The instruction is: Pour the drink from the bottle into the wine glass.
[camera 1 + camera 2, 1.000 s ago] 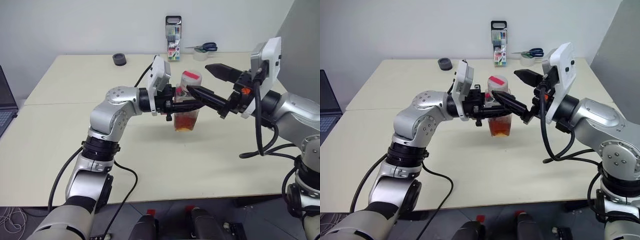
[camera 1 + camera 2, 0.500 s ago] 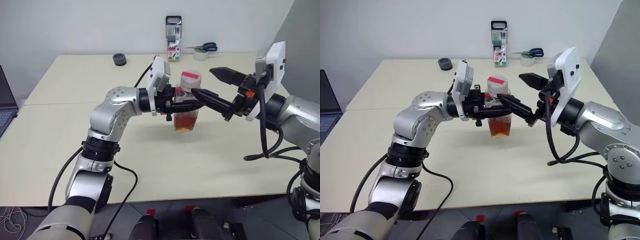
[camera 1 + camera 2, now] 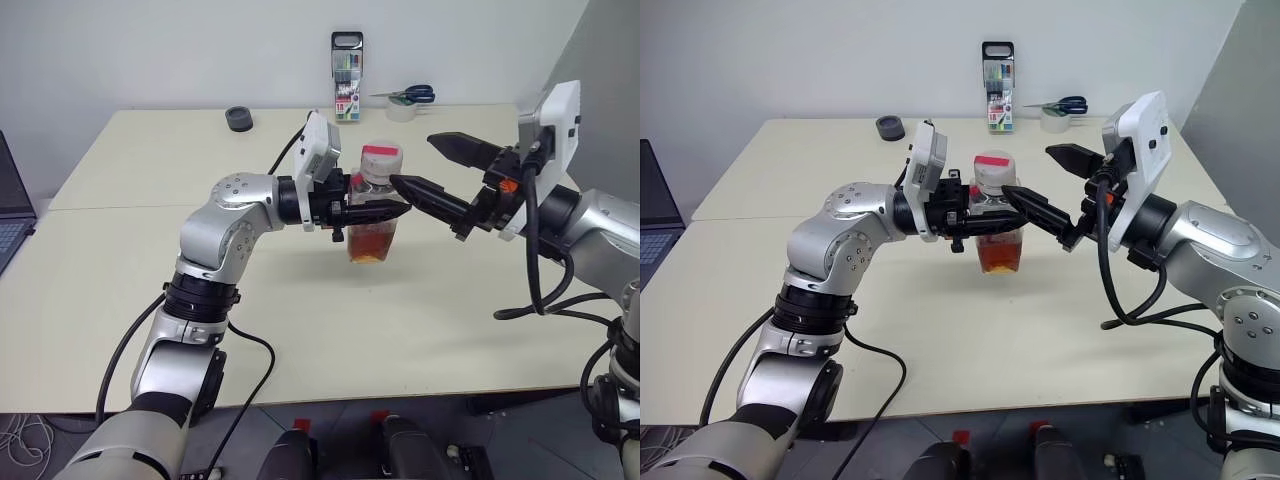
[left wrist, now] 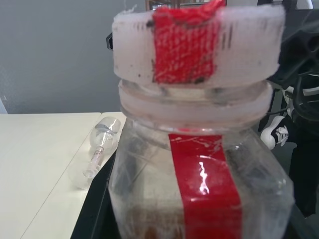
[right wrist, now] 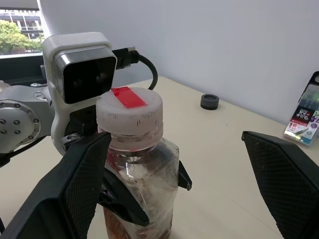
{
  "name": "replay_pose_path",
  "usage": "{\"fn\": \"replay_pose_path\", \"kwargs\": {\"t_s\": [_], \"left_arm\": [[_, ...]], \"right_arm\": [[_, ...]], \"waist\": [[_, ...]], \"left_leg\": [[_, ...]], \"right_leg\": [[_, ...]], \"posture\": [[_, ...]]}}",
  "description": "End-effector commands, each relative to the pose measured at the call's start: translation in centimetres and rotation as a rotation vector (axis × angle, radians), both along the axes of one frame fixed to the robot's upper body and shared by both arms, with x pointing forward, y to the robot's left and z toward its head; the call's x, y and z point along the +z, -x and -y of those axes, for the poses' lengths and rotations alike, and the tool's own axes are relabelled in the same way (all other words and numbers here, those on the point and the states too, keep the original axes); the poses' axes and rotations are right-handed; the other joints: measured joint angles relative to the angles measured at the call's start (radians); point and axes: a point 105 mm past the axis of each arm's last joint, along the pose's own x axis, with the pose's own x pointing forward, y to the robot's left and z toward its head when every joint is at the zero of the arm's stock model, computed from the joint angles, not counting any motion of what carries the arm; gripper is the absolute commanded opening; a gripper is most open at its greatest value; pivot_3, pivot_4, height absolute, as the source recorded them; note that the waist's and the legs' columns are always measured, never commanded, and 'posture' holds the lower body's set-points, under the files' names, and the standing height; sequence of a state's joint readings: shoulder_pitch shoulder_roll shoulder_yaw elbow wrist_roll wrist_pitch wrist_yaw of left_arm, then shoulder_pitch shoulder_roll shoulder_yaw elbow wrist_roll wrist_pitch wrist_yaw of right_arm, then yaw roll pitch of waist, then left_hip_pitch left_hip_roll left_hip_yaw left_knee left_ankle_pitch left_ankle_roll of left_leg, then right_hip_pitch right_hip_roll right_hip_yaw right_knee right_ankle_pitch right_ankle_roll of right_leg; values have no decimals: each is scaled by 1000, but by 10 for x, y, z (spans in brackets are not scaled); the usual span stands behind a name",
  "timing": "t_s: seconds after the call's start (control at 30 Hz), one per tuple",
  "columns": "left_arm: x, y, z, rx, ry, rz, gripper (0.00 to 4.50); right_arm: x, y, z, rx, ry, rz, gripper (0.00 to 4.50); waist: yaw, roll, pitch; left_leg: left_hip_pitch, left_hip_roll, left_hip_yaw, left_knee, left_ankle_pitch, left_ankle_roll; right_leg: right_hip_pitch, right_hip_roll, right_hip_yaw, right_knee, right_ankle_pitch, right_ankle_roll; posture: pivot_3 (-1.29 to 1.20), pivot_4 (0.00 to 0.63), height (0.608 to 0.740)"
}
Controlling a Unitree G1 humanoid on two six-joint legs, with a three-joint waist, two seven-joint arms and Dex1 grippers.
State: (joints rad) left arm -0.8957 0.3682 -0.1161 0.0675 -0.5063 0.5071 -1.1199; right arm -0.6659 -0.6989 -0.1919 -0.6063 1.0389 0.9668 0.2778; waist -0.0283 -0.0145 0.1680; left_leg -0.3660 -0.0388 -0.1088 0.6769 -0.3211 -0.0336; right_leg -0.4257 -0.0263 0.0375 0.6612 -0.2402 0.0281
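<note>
Your left hand (image 3: pixel 385 211) is clenched on the bottle (image 3: pixel 375 205), gripping it from the side just below the neck, the hand pointing level toward your right. The bottle is upright over mid-bench, held up in the air, its base well clear of the bench. The cap (image 3: pixel 994 170) is whitish with a red strip across the top, and it is on. A red strip also runs down the bottle's front in the left wrist view. The drink (image 3: pixel 371 245) fills only the lower part of the bottle, amber-brown.

Your right hand (image 3: pixel 432 168) is released, fingers spread wide, just to the right of the bottle's cap and neck and not touching. One finger (image 3: pixel 1040 209) points at the bottle's neck, close to your left fingertips; the other finger (image 3: pixel 1073 156) sits higher and farther back. In the right wrist view the near finger (image 5: pixel 75 184) lies just beside the cap and the other is well apart from it.

In the left wrist view a clear glass object (image 4: pixel 97 149) lies on its side on the bench behind the bottle; too blurred to say it's the wine glass.

At the far edge: marker pack (image 3: pixel 347 62) upright, scissors (image 3: pixel 410 94) on a tape roll (image 3: pixel 402 111), small dark ring (image 3: pixel 238 118). Laptop edge (image 3: pixel 12 215) at your far left.
</note>
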Motion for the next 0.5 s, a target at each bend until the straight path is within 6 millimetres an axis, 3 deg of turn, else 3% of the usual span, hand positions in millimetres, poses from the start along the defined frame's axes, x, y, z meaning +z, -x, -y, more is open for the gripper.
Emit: {"fn": "replay_pose_path", "kwargs": {"t_s": [0.03, 0.5], "left_arm": [[15, 7, 0, -11, 31, 70, 1767], [13, 6, 1, -13, 30, 68, 1767]], "right_arm": [[9, 2, 8, -32, -14, 50, 4474], [10, 0, 13, -59, -18, 49, 4474]], "waist": [[0, 0, 0], [0, 0, 0]], "left_leg": [[0, 0, 0, 0, 0, 0], [0, 0, 0, 0, 0, 0]], "right_leg": [[0, 0, 0, 0, 0, 0], [0, 0, 0, 0, 0, 0]], "posture": [[0, 150, 740], [0, 150, 740]]}}
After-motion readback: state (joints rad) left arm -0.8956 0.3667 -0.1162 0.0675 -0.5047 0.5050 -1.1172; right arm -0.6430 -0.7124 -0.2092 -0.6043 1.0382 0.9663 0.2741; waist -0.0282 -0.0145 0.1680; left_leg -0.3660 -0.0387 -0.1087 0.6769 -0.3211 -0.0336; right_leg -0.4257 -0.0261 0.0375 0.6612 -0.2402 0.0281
